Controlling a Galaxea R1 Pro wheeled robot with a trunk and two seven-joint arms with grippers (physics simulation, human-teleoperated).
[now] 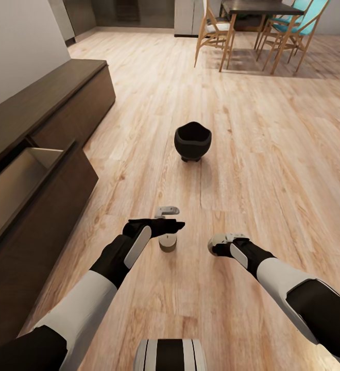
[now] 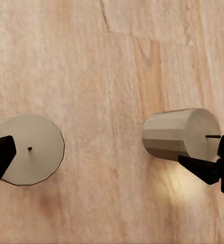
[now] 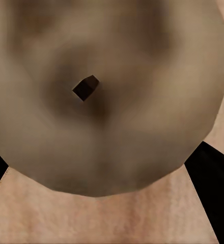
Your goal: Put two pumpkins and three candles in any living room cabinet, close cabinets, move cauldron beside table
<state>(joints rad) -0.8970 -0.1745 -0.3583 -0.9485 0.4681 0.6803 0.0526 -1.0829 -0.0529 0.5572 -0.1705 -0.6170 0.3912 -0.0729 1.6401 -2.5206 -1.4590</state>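
the left tool (image 1: pixel 171 219) hangs with fingers apart over an upright candle (image 1: pixel 167 242) on the floor. the right tool (image 1: pixel 217 244) seems clamped on another candle (image 3: pixel 104 96). the cauldron (image 1: pixel 192 140) sits farther off; the cabinet (image 1: pixel 33 170) drawer stands open at left. lower the left tool straight, centred, before closing.

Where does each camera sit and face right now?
Head: high, facing forward and down at cauldron and cabinet; both arms show.
Left wrist: looks down at floor, standing candle and tipped candle; a finger at the edge.
Right wrist: close on a near candle's top; fingers flank it.
Shared: head and left wrist see standing candle.
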